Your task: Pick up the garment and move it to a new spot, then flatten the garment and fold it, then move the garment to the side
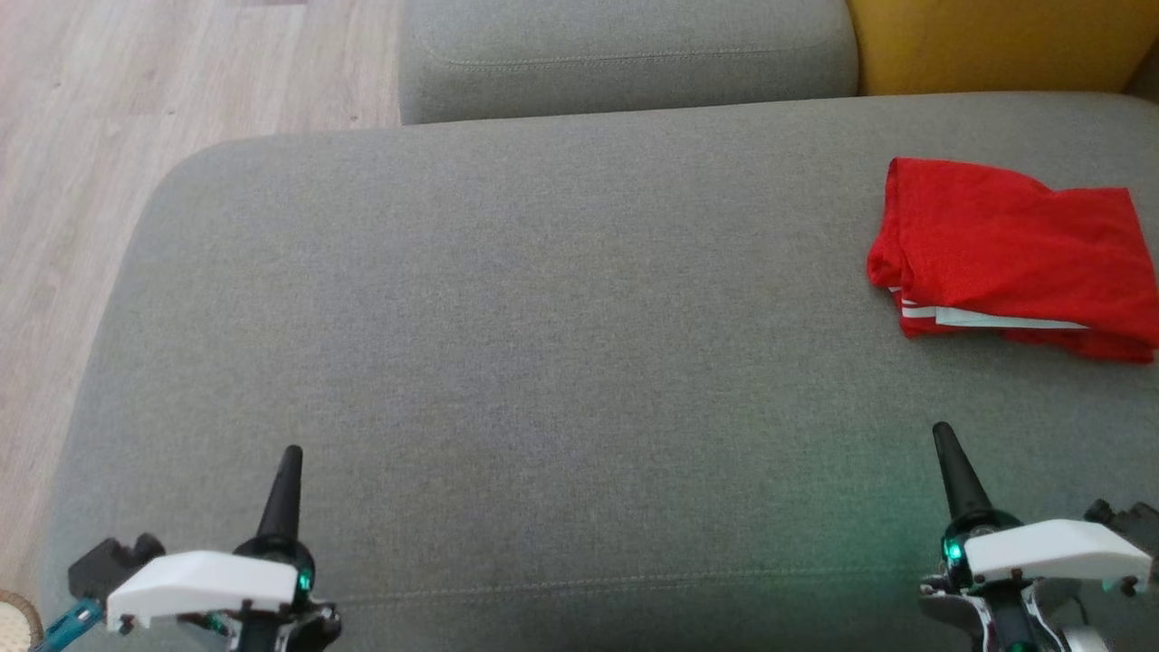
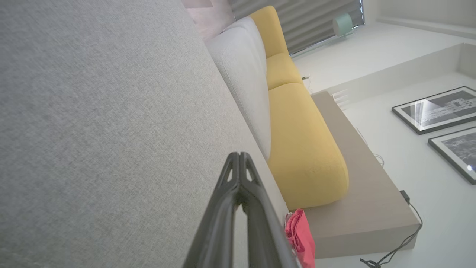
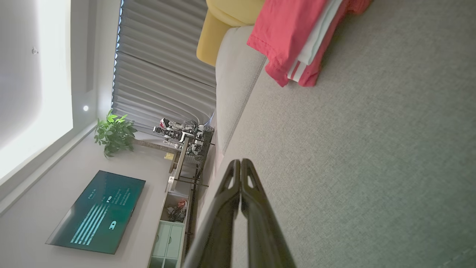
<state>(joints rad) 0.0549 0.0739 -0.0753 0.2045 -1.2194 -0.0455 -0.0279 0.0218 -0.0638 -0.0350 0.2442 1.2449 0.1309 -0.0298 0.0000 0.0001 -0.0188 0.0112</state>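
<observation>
Seen from the head, a broad grey sofa seat (image 1: 561,344) has wooden floor (image 1: 109,136) on its left and a yellow cushion (image 1: 987,45) behind its far right. The folded red garment (image 1: 1014,254) lies at the seat's right side, well apart from both hands. The left hand (image 1: 292,455) and right hand (image 1: 943,433) have their fingers pressed together, holding nothing. The left wrist view adds framed pictures (image 2: 435,109) on a white wall. The right wrist view adds a lit screen (image 3: 98,212), a plant (image 3: 113,136) and grey curtains (image 3: 167,74).
</observation>
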